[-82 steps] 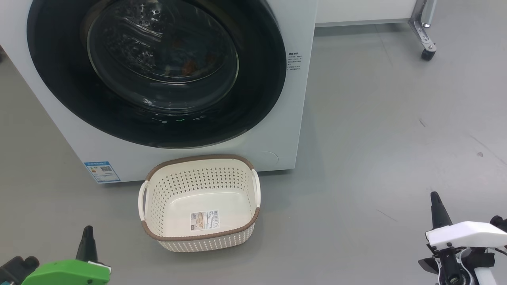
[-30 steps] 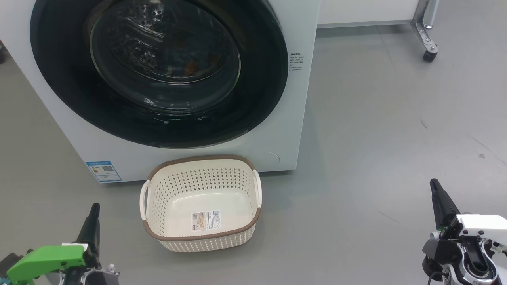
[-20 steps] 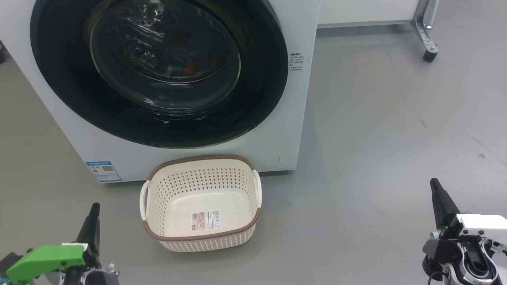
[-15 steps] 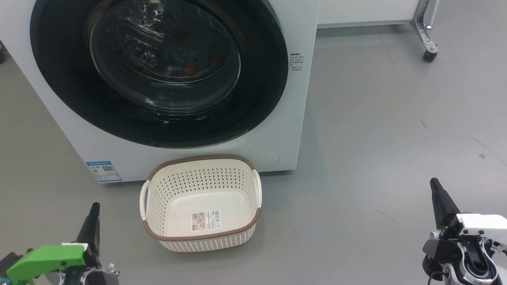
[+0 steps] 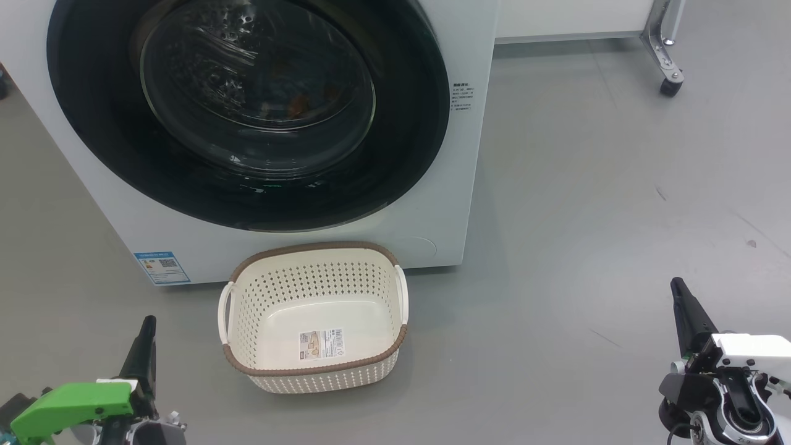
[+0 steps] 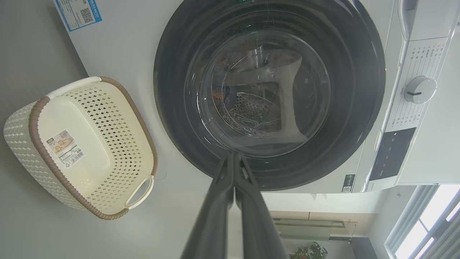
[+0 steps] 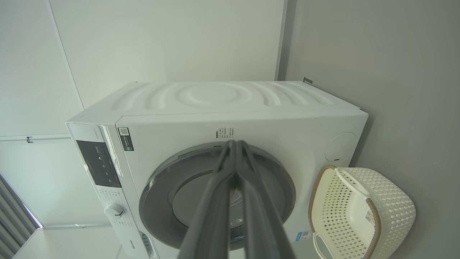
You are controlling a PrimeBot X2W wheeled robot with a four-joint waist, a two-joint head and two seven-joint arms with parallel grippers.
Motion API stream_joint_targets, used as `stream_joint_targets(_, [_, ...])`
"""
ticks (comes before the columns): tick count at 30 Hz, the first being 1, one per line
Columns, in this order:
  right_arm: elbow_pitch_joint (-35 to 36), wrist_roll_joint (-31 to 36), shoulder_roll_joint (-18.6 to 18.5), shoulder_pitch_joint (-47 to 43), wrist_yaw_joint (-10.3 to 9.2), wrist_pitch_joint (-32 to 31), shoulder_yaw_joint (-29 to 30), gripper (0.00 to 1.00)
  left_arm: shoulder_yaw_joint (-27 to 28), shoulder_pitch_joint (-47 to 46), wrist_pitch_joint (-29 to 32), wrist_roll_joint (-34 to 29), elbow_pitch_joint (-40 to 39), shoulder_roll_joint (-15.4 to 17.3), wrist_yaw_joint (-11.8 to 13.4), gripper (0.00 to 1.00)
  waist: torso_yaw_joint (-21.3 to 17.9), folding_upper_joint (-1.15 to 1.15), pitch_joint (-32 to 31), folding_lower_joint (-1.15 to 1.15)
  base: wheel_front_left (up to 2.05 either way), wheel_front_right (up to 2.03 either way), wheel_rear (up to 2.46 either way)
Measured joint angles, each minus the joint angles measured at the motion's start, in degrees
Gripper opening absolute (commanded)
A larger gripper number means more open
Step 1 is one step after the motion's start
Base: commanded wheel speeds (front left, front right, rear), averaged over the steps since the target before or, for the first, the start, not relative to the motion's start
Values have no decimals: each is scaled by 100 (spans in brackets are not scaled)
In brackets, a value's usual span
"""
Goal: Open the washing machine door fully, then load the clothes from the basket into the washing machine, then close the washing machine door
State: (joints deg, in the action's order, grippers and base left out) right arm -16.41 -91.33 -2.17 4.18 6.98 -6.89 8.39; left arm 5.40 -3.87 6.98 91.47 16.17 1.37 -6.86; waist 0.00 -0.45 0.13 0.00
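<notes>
Your left gripper (image 5: 148, 322) and right gripper (image 5: 678, 285) both have fingers pressed together, gripping nothing; the basket (image 5: 321, 383) sits just nearer than the closed washing machine door (image 5: 408, 123).

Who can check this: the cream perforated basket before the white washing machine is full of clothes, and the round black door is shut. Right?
Not full: the cream perforated basket is empty but for a barcode sticker, as the head view shows. It stands before the white washing machine, and the round black door is shut.
</notes>
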Motion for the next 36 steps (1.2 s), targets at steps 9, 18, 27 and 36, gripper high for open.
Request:
stream_joint_targets(9, [4,0,0,-1,0,1,-5,0,-4,0,-5,0,-5,0,0,0,0,0,0,0,0,0,0])
stream_joint_targets(18, [13,-1,0,-1,0,1,-11,0,-11,0,-7,0,-10,0,0,0,0,0,0,0,0,0,0])
stream_joint_targets(27, [22,-1,0,-1,0,1,-12,0,-14,0,-7,1,-15,0,0,0,0,0,1,0,0,0,0])
stream_joint_targets(36, [24,-1,0,-1,0,2,-15,0,-18,0,-7,1,-21,1,0,0,0,0,1,0,0,0,0])
